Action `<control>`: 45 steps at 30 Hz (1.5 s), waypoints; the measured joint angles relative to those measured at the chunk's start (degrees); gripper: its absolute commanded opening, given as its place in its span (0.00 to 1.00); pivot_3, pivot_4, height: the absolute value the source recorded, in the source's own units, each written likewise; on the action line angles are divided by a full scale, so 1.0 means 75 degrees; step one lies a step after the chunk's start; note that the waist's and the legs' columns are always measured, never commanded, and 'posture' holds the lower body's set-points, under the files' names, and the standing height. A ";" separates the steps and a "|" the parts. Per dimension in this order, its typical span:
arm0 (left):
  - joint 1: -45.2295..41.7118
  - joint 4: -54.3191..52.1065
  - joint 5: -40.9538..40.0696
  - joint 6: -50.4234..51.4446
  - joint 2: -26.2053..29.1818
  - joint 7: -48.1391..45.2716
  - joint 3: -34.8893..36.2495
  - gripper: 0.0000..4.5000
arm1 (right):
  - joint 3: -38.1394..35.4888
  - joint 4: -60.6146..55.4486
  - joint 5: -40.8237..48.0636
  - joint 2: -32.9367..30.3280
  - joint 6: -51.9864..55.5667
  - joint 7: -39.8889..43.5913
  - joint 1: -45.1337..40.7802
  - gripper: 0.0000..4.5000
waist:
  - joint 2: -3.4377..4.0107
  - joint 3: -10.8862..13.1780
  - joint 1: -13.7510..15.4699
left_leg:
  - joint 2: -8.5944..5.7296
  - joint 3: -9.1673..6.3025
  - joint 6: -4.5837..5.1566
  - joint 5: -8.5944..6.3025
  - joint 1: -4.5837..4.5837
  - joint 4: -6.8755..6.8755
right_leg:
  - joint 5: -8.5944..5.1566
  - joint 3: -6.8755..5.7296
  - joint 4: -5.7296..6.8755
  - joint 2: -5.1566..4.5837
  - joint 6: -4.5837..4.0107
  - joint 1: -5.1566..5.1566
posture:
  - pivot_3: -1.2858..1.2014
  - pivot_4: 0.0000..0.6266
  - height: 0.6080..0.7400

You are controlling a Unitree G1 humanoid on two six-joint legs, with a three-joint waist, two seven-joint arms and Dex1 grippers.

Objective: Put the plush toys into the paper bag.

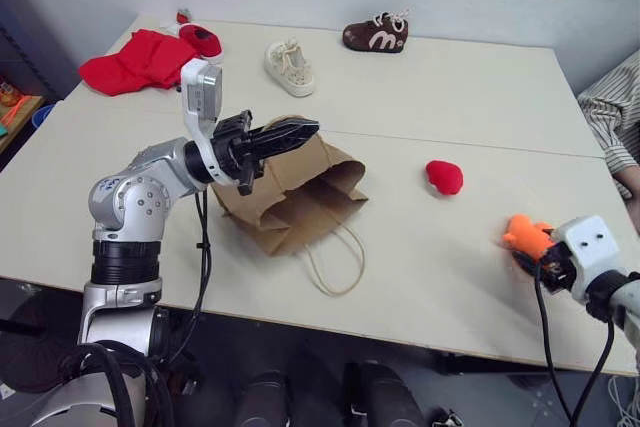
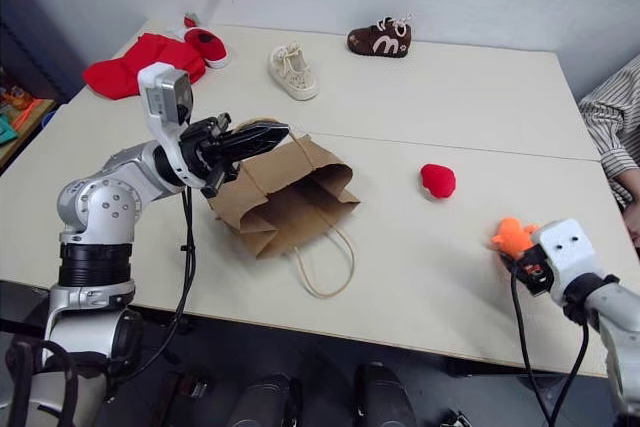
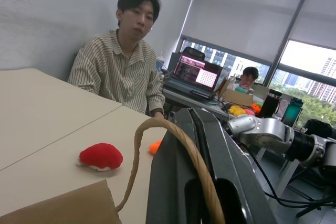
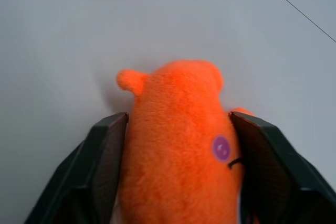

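The brown paper bag (image 1: 300, 197) lies on the table with its mouth facing right, one cord loop trailing toward the front edge. My left gripper (image 1: 300, 129) is shut at the bag's other cord handle and holds it lifted; the cord arches over its finger. The red rounded plush (image 1: 443, 177) rests on the table to the right of the bag, apart from both grippers. Farther right, near the front edge, the orange plush (image 4: 173, 145) lies on the table with my right gripper (image 4: 177, 116) closing around it, both fingers at its sides.
At the back of the table (image 1: 470, 87) are a red cloth heap (image 1: 135, 59), a small red shoe (image 1: 202, 40), a cream shoe (image 1: 290, 67) and a brown shoe (image 1: 376, 34). A person's striped sleeve (image 1: 612, 107) sits at the table's right edge.
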 measured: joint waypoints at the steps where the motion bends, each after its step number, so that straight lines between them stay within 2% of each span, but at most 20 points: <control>1: -0.0005 -0.0023 0.0000 0.0011 0.0016 -0.0001 0.0000 0.00 | 0.0022 0.0071 0.0008 -0.0125 0.0132 0.0086 -0.0049 0.40 | 0.0000 0.0000 0.0008 | -0.0001 0.0000 0.0000 0.0000 0.0000 -0.0002 | 0.0000 0.0000 -0.0002 0.0000 0.0000 0.0000 | 0.52 0.24 1.00; 4: -0.0025 -0.0044 -0.0019 0.0099 0.0066 -0.0055 0.0008 0.00 | 0.0016 0.0090 0.0216 -0.0365 0.0360 0.0542 -0.0084 0.18 | 0.0000 0.0000 0.0017 | 0.0000 0.0001 0.0000 0.0000 -0.0002 -0.0002 | 0.0004 -0.0001 -0.0010 0.0002 0.0007 0.0002 | 0.52 0.24 1.00; 7: -0.0112 -0.0034 -0.0135 0.0380 0.0200 -0.0128 0.0073 0.00 | 0.0032 -0.0355 0.1010 -0.0414 0.0385 0.1514 -0.0117 0.03 | 0.0000 0.0001 0.0013 | 0.0005 -0.0002 -0.0002 0.0000 -0.0002 -0.0003 | 0.0005 -0.0003 -0.0011 0.0008 0.0008 0.0001 | 0.52 0.24 1.00; 10: -0.0324 0.0064 -0.0357 0.0734 0.0276 -0.0234 0.0139 0.00 | 0.0533 -0.1698 0.2337 -0.0129 0.0585 0.2262 -0.0781 0.03 | -0.0002 0.0003 -0.0135 | 0.0015 -0.0001 -0.0013 0.0002 0.0003 -0.0005 | 0.0005 0.0001 -0.0004 0.0017 0.0009 0.0001 | 0.52 0.24 1.00; 12: -0.0434 0.0170 -0.0472 0.0951 0.0273 -0.0272 0.0155 0.00 | 0.1527 -0.2882 0.2941 0.0280 0.0874 0.2314 -0.1633 0.03 | -0.0002 0.0003 -0.0215 | 0.0020 -0.0011 -0.0028 0.0004 0.0010 -0.0011 | 0.0004 -0.0003 0.0001 0.0022 0.0007 0.0001 | 0.52 0.24 1.00; 15: -0.0552 0.0242 -0.0558 0.1179 0.0186 -0.0244 0.0165 0.00 | 0.3193 -0.3390 0.2736 0.1300 0.1293 0.1658 -0.2568 0.03 | -0.0008 0.0006 -0.0229 | 0.0016 -0.0021 -0.0031 0.0004 -0.0006 -0.0008 | 0.0003 -0.0011 -0.0005 0.0015 0.0005 -0.0010 | 0.52 0.24 1.00; 18: -0.0624 0.0302 -0.0663 0.1311 0.0079 -0.0210 0.0221 0.00 | 0.4666 -0.2948 0.2048 0.2553 0.1587 0.0753 -0.3244 0.03 | -0.0008 0.0006 -0.0197 | 0.0007 -0.0021 -0.0024 0.0003 -0.0034 0.0008 | 0.0003 -0.0014 0.0023 0.0003 0.0005 -0.0030 | 0.52 0.24 1.00; 20: -0.0644 0.0332 -0.0702 0.1337 -0.0032 -0.0210 0.0236 0.00 | 0.5283 -0.2440 0.1543 0.3181 0.1581 0.0294 -0.3675 0.03 | -0.0008 0.0006 -0.0165 | 0.0003 -0.0022 -0.0017 0.0003 -0.0042 0.0014 | 0.0003 -0.0016 0.0022 -0.0001 0.0006 -0.0034 | 0.52 0.24 1.00; 22: -0.0644 0.0345 -0.0750 0.1440 -0.0032 -0.0223 0.0245 0.00 | 0.5517 -0.1846 0.1148 0.3639 0.1533 -0.0078 -0.4111 0.03 | -0.0008 0.0006 -0.0154 | 0.0003 -0.0022 -0.0015 0.0003 -0.0046 0.0018 | 0.0004 -0.0018 0.0023 -0.0002 0.0006 -0.0034 | 0.52 0.24 1.00; 24: -0.0642 0.0324 -0.0801 0.1516 -0.0027 -0.0254 0.0251 0.00 | 0.5662 -0.1313 0.0794 0.3712 0.1381 -0.0184 -0.4564 0.03 | -0.0008 0.0006 -0.0136 | 0.0002 -0.0023 -0.0012 0.0002 -0.0046 0.0018 | 0.0004 -0.0019 0.0022 -0.0002 0.0006 -0.0034 | 0.52 0.24 1.00; 28: -0.0624 0.0278 -0.0820 0.1560 -0.0022 -0.0275 0.0310 0.00 | 0.5917 -0.0425 0.0323 0.3848 0.1392 -0.0105 -0.5281 0.03 | -0.0008 0.0006 -0.0151 | 0.0005 -0.0023 -0.0011 0.0001 -0.0046 0.0012 | 0.0004 -0.0019 0.0024 0.0000 0.0006 -0.0035 | 0.52 0.24 1.00; 33: -0.0598 0.0193 -0.0894 0.1539 -0.0203 -0.0275 0.0325 0.00 | 0.6328 0.0854 -0.0025 0.4460 0.1194 0.0141 -0.6115 0.03 | -0.0008 0.0006 -0.0287 | 0.0006 -0.0022 -0.0011 0.0002 -0.0046 0.0011 | 0.0004 -0.0019 0.0032 -0.0001 0.0006 -0.0037 | 0.52 0.24 1.00; 39: -0.0584 0.0187 -0.0893 0.1379 -0.0322 -0.0156 0.0365 0.00 | 0.6254 0.2367 -0.0319 0.5240 0.0124 0.0117 -0.6214 0.03 | -0.0008 0.0006 -0.0317 | 0.0009 -0.0019 -0.0011 0.0002 -0.0051 0.0003 | 0.0004 -0.0018 0.0032 -0.0001 0.0006 -0.0047 | 0.52 0.24 1.00; 45: -0.0277 0.0145 -0.0899 0.1277 -0.0322 -0.0074 0.0479 0.00 | 0.5883 0.2385 -0.0231 0.5452 -0.0828 0.0270 -0.6177 0.48 | -0.0008 0.0006 -0.0312 | 0.0009 -0.0021 -0.0011 0.0002 -0.0057 0.0005 | 0.0004 -0.0018 0.0033 -0.0001 0.0006 -0.0051 | 0.52 0.24 1.00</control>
